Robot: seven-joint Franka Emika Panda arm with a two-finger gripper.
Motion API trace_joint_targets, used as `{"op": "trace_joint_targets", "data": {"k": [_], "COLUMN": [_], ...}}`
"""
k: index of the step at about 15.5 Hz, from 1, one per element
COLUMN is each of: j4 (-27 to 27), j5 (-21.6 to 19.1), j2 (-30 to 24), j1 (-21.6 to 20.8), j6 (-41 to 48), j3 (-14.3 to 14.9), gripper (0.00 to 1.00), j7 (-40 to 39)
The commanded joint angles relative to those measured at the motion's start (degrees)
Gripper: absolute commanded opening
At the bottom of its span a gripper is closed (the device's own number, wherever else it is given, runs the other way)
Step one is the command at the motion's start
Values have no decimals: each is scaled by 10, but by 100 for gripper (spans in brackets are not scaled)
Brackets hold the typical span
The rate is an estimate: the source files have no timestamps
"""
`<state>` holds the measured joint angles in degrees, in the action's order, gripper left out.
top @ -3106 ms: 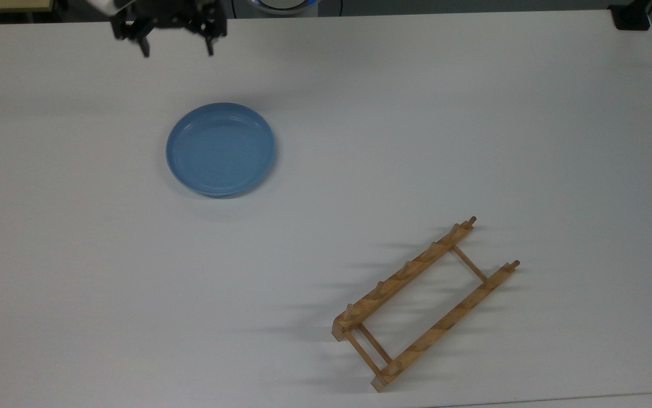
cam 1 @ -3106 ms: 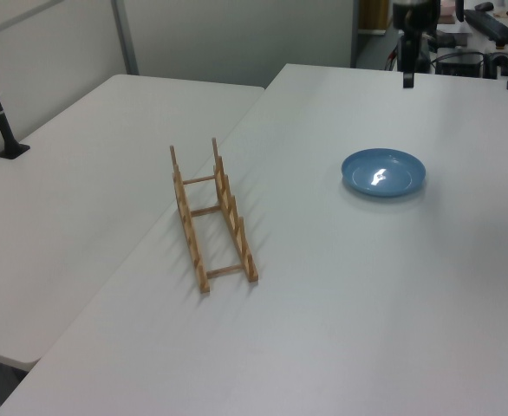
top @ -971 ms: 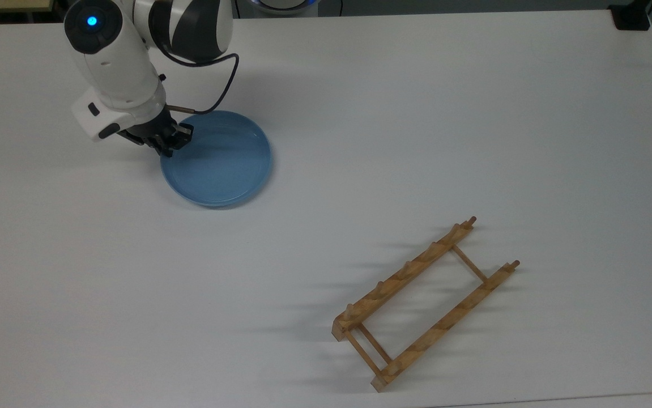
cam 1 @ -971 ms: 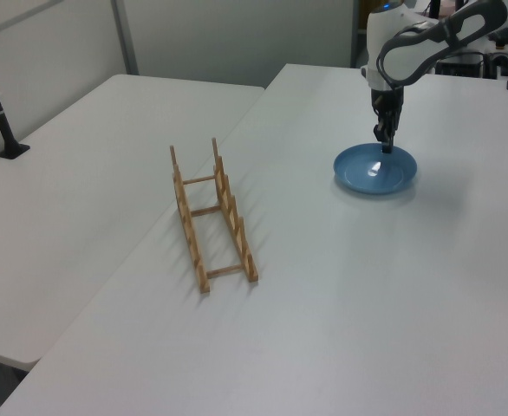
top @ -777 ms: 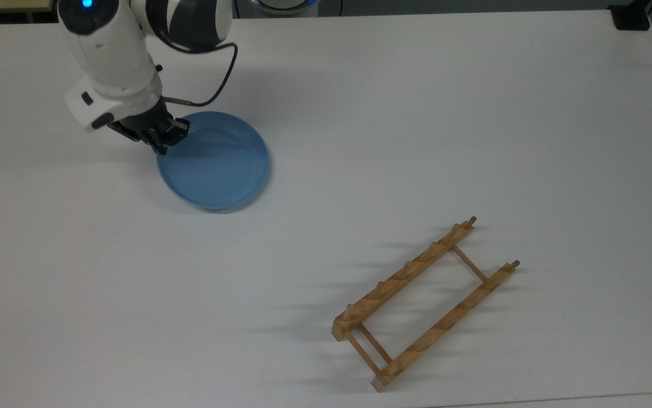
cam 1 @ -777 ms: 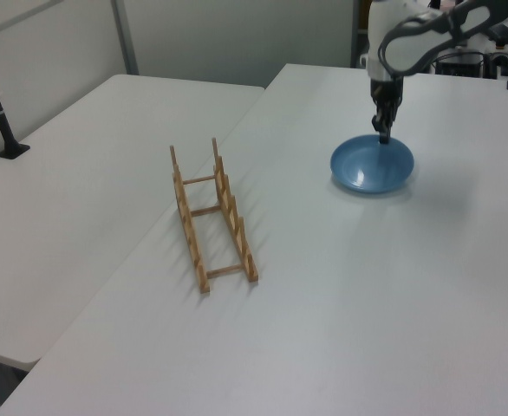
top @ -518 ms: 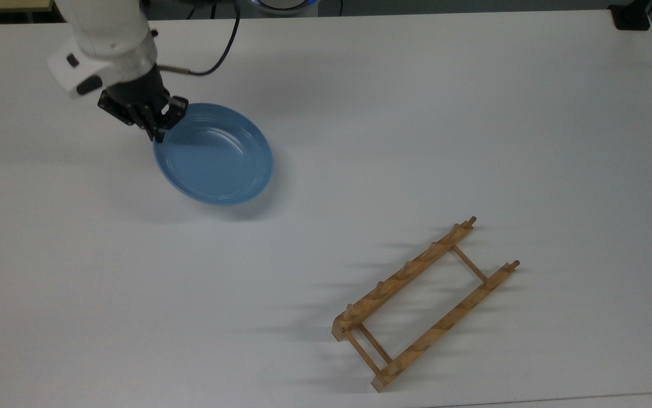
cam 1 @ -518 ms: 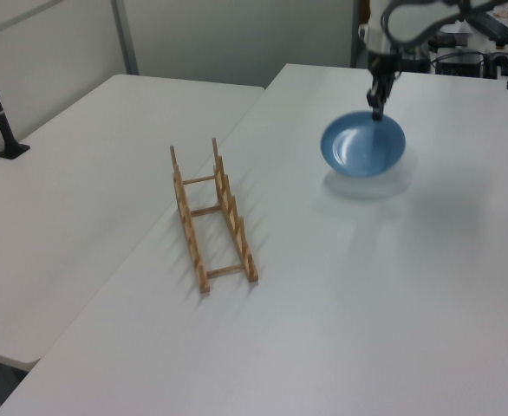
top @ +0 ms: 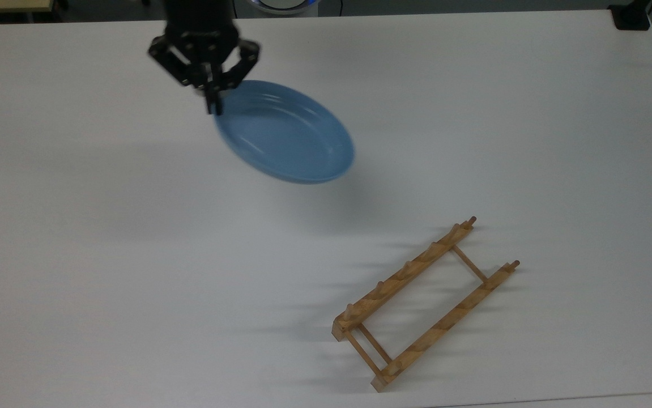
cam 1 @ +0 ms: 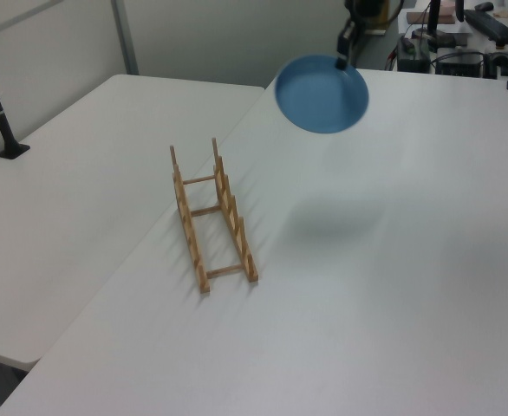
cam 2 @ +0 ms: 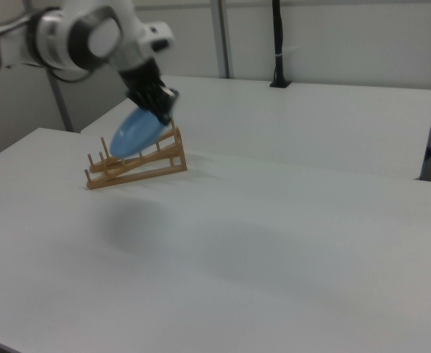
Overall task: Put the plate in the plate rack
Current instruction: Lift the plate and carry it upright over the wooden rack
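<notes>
The light-blue plate (top: 286, 133) hangs tilted in the air above the white table, and my gripper (top: 212, 105) is shut on its rim at the upper left in the top view. In the left view the plate (cam 1: 322, 94) faces the camera, held from its top edge by the gripper (cam 1: 342, 59). The right view has the plate (cam 2: 134, 132) slanting down from the gripper (cam 2: 164, 115), in front of the plate rack (cam 2: 136, 165). The light-wood plate rack (top: 425, 303) lies on the table at the top view's lower right, apart from the plate, and stands at the left view's left (cam 1: 212, 217).
A white table (top: 133, 272) carries everything; a second table (cam 1: 72, 173) adjoins it at the left view's left. A black post base (top: 631, 17) sits at the top view's far right corner. Desks with equipment (cam 1: 471, 35) stand behind.
The gripper closed on the plate's rim, lifted it off the table and has carried it up and toward the top view's right, tilting it steeply. The rack has not moved.
</notes>
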<state>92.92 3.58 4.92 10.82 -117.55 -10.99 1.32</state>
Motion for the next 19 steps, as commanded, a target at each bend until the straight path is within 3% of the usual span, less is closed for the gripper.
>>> {"op": "trace_joint_targets", "data": {"k": [1,4,7,13,15,19], "j4": [-24,-21,-19,-13,-12,-14], "j5": [105,202,359,617,685,778], "j2": [-13,-12,4,74,97,137], "j1": [-24,-58,-112,-218,-236,-262], "j6": [-15,-48,-49,-41,-35,-14], "j3": [-55,-86,-109,-110,-110,-110], "gripper": [0,0,0,0,0,0], "j7": [98,182,333,586,646,714]}}
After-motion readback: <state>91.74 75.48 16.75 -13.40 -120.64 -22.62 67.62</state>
